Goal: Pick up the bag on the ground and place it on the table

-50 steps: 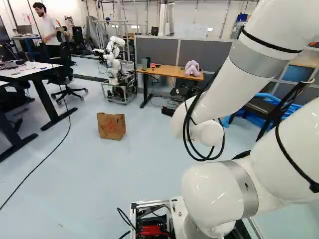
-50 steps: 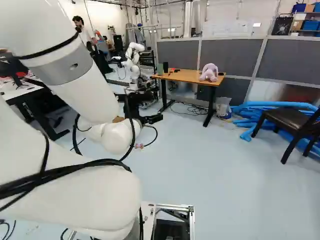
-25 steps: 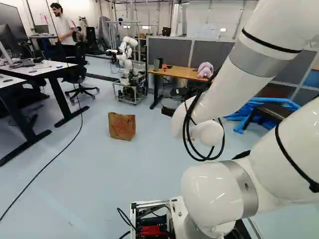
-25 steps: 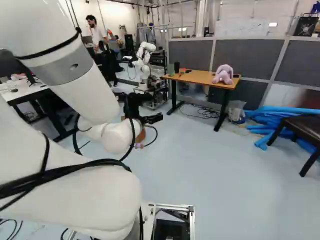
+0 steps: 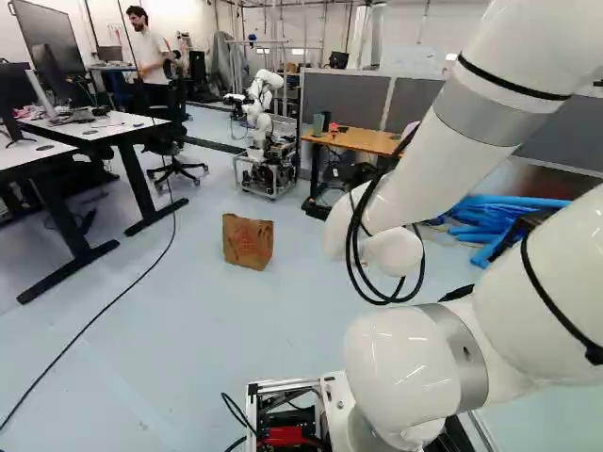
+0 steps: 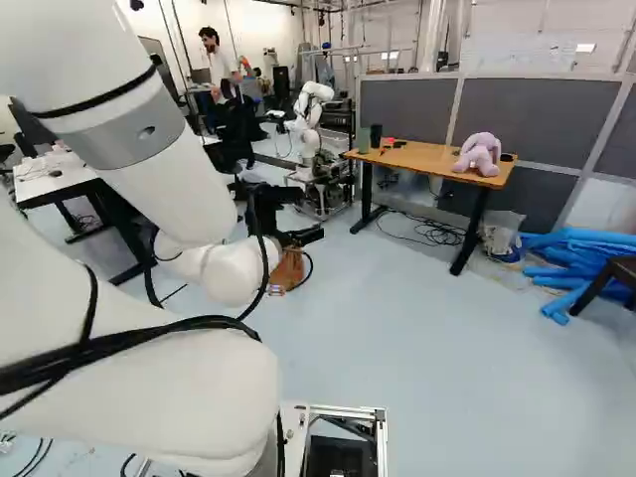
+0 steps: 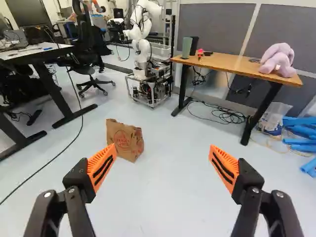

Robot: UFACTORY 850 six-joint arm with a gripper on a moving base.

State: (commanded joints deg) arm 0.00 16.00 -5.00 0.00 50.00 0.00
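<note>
Bag (image 7: 124,137) pick-up and placing both lie ahead, I judge; neither is done. The floor (image 7: 163,192) bears the bag, which stands well short of the wooden table (image 6: 427,159), out from that table's left end in the left base view. Near its right edge, in the right base view, sits a plush toy (image 6: 478,156). The gripper (image 7: 162,146) is spread wide, holding nothing.

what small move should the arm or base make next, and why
Probably turn the metal-framed base slightly left: the brown paper bag stands on the pale floor ahead of the open black gripper, off toward its orange-padded left finger rather than centred.
</note>
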